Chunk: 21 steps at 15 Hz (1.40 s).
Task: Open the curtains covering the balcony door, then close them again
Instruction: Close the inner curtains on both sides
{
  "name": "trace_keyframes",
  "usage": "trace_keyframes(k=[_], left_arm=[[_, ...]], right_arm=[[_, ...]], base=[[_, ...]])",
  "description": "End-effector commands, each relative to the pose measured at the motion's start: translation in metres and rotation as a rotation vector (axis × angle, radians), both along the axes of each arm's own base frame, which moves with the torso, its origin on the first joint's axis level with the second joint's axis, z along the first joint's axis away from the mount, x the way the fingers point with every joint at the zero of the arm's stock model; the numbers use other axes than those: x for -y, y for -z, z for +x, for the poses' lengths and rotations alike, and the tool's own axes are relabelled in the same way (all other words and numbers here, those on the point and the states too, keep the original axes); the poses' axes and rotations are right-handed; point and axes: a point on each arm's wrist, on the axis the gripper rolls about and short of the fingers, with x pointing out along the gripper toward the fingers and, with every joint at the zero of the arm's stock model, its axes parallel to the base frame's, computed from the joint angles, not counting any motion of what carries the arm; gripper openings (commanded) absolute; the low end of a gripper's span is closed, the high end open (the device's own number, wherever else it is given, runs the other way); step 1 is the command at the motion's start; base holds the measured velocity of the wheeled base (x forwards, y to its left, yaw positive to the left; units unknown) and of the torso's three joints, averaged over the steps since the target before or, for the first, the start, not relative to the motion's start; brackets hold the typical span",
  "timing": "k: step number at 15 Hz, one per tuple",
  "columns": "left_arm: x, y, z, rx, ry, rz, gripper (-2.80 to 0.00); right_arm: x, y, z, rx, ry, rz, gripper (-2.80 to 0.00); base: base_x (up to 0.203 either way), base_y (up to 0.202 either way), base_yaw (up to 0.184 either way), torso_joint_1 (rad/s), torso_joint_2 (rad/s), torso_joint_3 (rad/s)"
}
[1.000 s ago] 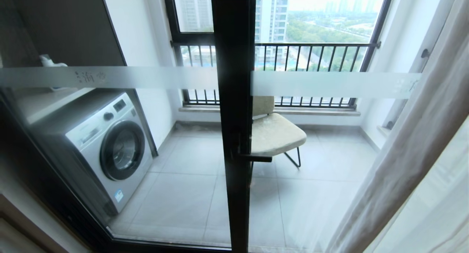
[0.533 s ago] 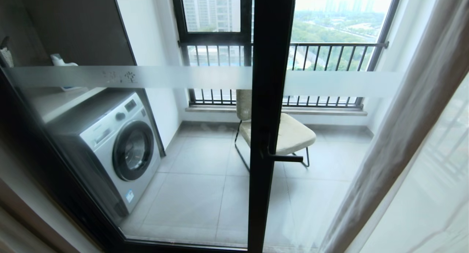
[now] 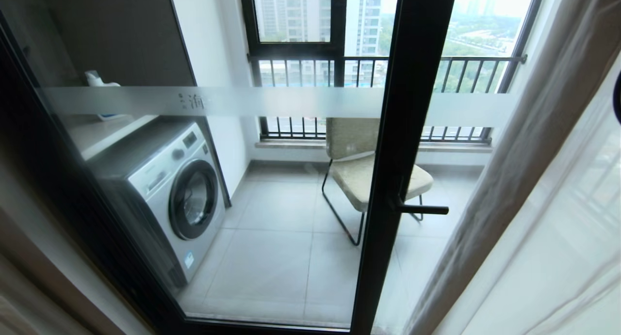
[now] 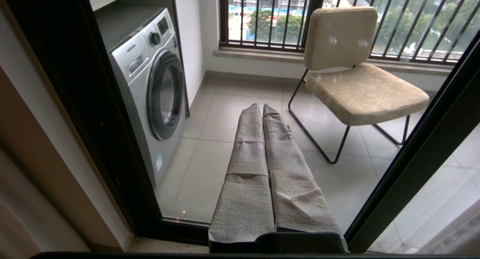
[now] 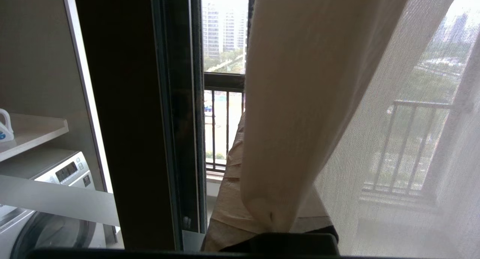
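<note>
Whole view has been shifted by camera travel; balcony door (image 3: 402, 155) post now right of centre. Curtains (image 5: 300, 101) are draped over right tool (image 5: 262, 199), fingers together. Left tool (image 4: 261, 113) pressed together, empty.

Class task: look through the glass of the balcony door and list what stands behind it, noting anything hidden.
Behind the balcony door stand a washing machine and a beige chair. The door's frame covers part of the chair, and the curtains hide the balcony's right side.

Grey cloth-wrapped gripper (image 4: 262, 109) fingers, black base
</note>
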Motion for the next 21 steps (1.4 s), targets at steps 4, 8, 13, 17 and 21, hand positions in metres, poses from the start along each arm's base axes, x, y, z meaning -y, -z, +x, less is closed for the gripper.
trace_keyframes(k=[4, 8, 13, 17, 21], left_arm=[[0.000, 0.000, 0.000, 0.001, -0.001, -0.002, -2.80], [0.000, 0.000, 0.000, 0.001, -0.001, 0.000, -2.80], [0.000, 0.000, 0.000, 0.001, -0.001, 0.000, -2.80], [0.000, 0.000, 0.000, 0.001, -0.001, -0.001, -2.80], [0.000, 0.000, 0.000, 0.001, -0.001, 0.000, -2.80]], right_arm=[[-0.001, -0.003, 0.004, 0.010, -0.003, 0.000, -2.80], [-0.007, -0.009, 0.007, 0.025, -0.024, 0.002, -2.80], [-0.015, -0.008, 0.007, 0.025, -0.048, -0.018, -2.80], [-0.028, -0.006, 0.013, 0.025, -0.083, -0.046, -2.80], [-0.051, -0.010, 0.025, 0.034, -0.094, -0.050, -2.80]], base=[[0.000, 0.193, 0.002, 0.002, 0.00, 0.002], [0.000, 0.188, 0.001, -0.002, 0.00, 0.003], [0.000, 0.176, 0.001, 0.002, 0.00, 0.004], [0.000, 0.017, 0.001, -0.001, 0.00, 0.001], [0.000, 0.000, 0.000, 0.000, 0.00, 0.000]])
